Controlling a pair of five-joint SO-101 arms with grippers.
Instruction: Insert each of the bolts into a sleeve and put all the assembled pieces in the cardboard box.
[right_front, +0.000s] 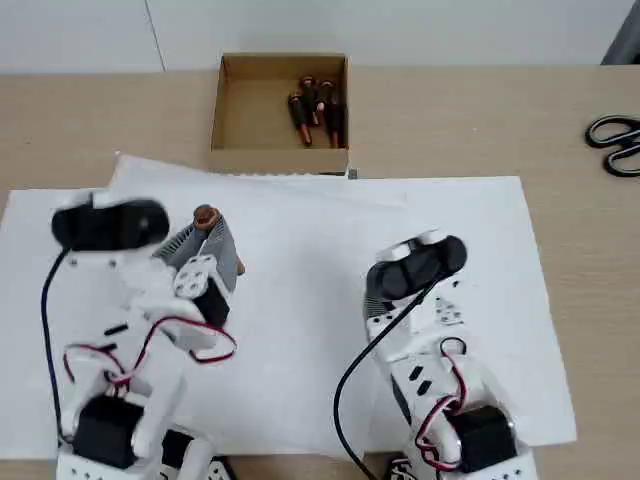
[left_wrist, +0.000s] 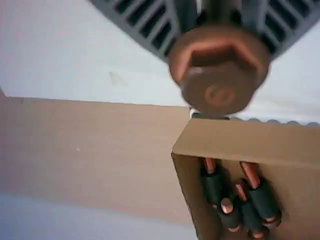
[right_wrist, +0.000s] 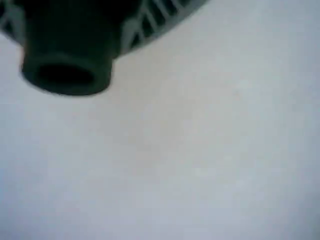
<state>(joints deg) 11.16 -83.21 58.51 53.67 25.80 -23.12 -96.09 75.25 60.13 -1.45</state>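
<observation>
- Left fingers (left_wrist: 142, 15) are clamped on a bolt (left_wrist: 217, 70), one on each side of it, just under the head.
- The bolt's copper hex head faces back at the left wrist camera. The shank is hidden behind it, so the long axis runs along that line of sight.
- Right fingers (right_wrist: 150, 17) are clamped on a black sleeve (right_wrist: 65, 70). Its open mouth is turned toward the right wrist camera and its far end sits between the fingers.
- The cardboard box (right_front: 232, 110) lies beyond the left fingers, well apart from them.
- Assembled pieces (right_front: 318, 112) are bunched at one side of the box, long axes roughly parallel.
- White paper (right_front: 320, 260) covers the tabletop (right_front: 480, 120) under both pairs of fingers, up to the box's near wall.
- Scissors (right_front: 615, 143) lie on bare tabletop, well off to the side of the right fingers.
</observation>
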